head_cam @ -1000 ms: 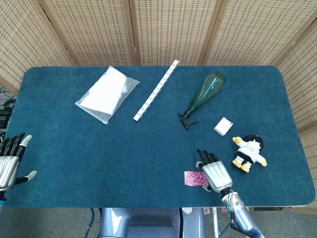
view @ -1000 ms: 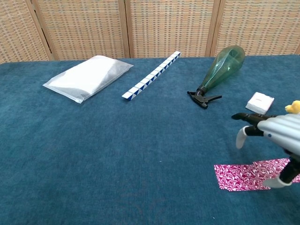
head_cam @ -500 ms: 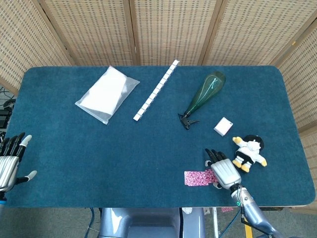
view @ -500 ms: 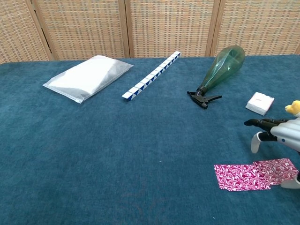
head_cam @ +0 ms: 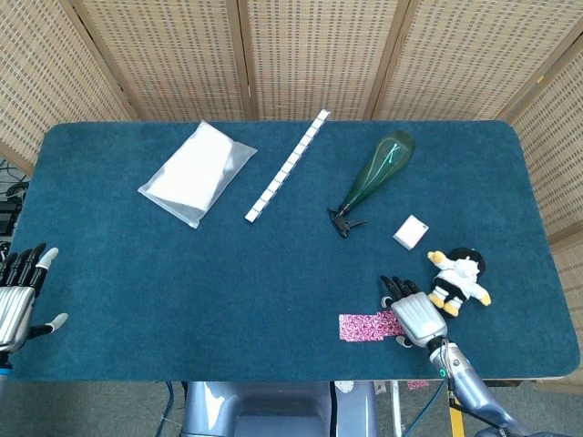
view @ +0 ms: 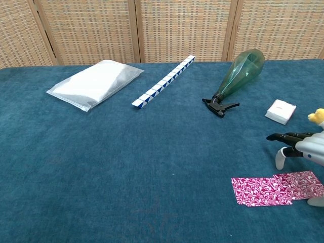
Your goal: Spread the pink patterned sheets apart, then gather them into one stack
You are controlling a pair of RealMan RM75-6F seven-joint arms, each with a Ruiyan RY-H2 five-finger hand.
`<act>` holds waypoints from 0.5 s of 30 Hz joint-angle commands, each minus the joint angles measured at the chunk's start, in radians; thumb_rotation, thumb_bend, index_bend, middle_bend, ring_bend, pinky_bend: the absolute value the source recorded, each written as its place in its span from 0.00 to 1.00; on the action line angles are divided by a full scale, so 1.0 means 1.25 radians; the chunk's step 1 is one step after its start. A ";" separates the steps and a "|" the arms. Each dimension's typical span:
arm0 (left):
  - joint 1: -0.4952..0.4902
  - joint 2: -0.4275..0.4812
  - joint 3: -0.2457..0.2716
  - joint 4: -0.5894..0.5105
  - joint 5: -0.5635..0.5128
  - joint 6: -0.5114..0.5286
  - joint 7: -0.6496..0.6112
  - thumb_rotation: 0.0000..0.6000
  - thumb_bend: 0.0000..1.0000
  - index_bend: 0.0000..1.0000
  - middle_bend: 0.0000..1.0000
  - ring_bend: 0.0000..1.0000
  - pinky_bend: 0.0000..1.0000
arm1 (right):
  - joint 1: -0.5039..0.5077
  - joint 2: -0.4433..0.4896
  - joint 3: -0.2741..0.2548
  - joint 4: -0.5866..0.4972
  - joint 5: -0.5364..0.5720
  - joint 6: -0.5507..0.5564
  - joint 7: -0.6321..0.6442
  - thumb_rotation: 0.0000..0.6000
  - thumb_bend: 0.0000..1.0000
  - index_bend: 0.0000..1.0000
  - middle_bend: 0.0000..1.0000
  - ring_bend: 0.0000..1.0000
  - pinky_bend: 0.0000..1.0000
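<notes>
Wicker screens back my blue tabletop (head_cam: 273,273). My left robot hand (head_cam: 18,296) idles at the near-left edge, fingers spread, empty. Near right, the pink patterned sheets (view: 276,188) overlap, barely spread; my right robot hand (view: 306,148) is low there, fingers spread. Gathering isn't begun.

the right robot hand (view: 308,152) and plush toy (view: 317,116) are cropped by the chest view's edge
</notes>
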 commanded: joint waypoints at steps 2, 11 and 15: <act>0.000 0.000 0.000 0.000 -0.001 0.000 0.001 1.00 0.02 0.00 0.00 0.00 0.00 | 0.002 0.002 -0.001 0.002 0.003 -0.009 -0.003 1.00 0.18 0.31 0.00 0.00 0.12; 0.000 0.000 -0.001 -0.001 -0.002 0.000 0.003 1.00 0.02 0.00 0.00 0.00 0.00 | 0.005 0.007 0.003 0.005 0.010 -0.020 -0.002 1.00 0.20 0.31 0.00 0.00 0.12; 0.000 -0.001 -0.001 -0.001 -0.002 0.000 0.003 1.00 0.02 0.00 0.00 0.00 0.00 | 0.007 0.004 0.005 0.012 0.017 -0.027 -0.003 1.00 0.21 0.31 0.00 0.00 0.12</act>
